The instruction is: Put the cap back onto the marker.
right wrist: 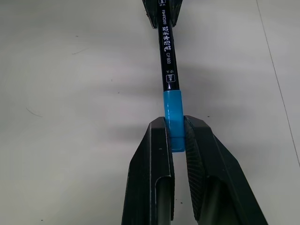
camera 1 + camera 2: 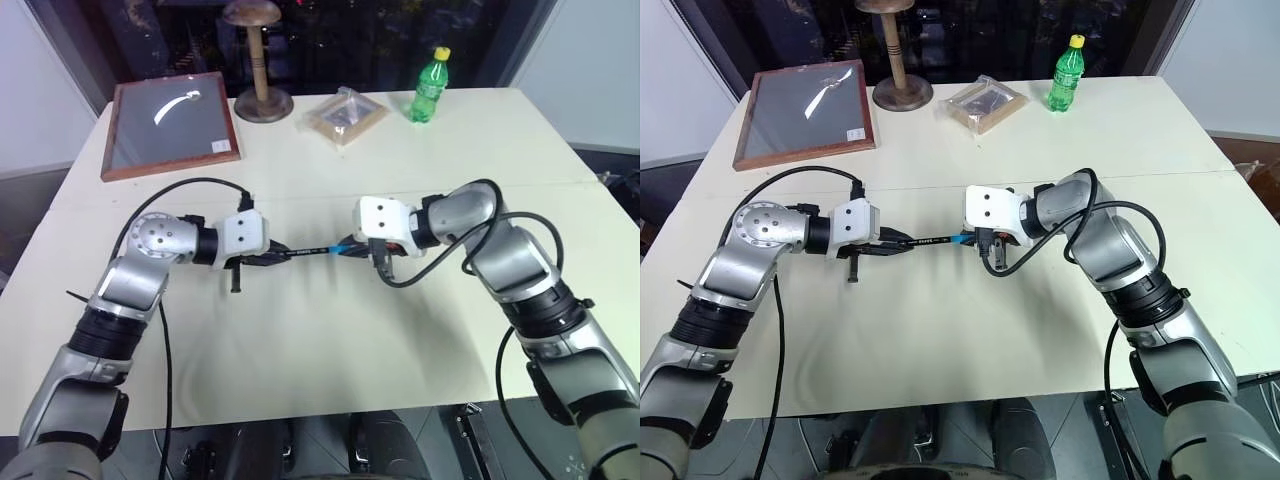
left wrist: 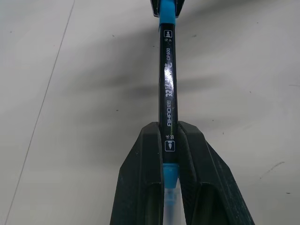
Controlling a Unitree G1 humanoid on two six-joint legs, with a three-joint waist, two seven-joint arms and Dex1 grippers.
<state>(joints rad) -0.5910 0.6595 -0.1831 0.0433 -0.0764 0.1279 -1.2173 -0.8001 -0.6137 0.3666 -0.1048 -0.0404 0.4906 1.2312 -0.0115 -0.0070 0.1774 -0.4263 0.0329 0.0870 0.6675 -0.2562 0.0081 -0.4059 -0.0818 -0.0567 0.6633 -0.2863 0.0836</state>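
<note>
The dark marker (image 2: 308,250) hangs level above the white table (image 2: 320,340), stretched between my two grippers. My left gripper (image 2: 278,256) is shut on one end of it; in the left wrist view its fingers (image 3: 145,178) pinch the barrel (image 3: 168,89). The bright blue cap (image 1: 172,110) sits on the marker's other end, in line with the barrel. My right gripper (image 1: 174,122) is shut on the cap, which also shows in the head views (image 2: 343,246).
At the back of the table stand a framed glass panel (image 2: 170,125), a wooden stand (image 2: 262,100), a wrapped packet (image 2: 345,115) and a green bottle (image 2: 430,88). Black cables loop from both wrists above the table.
</note>
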